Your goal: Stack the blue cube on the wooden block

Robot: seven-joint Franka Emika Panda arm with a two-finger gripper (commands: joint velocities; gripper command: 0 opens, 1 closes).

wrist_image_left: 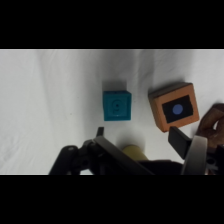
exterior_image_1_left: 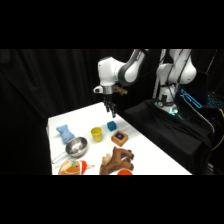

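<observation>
cube: small solid teal-blue cube (wrist_image_left: 117, 105) sitting on the white table (exterior_image_1_left: 150, 150) toward its far edge, just beside the wooden block, apart
block: low square brown wooden block (wrist_image_left: 174, 106) with blue mark, nothing on it
claw: gripper (exterior_image_1_left: 109, 111) hovering above cube; fingers parted, holding nothing
handling: probably rigid, light; pinching two opposite flat sides looks best

A robot lab: black curtains (exterior_image_1_left: 45, 85) surround a white table (exterior_image_1_left: 150, 150) beside the arm's base (exterior_image_1_left: 175, 75).
</observation>
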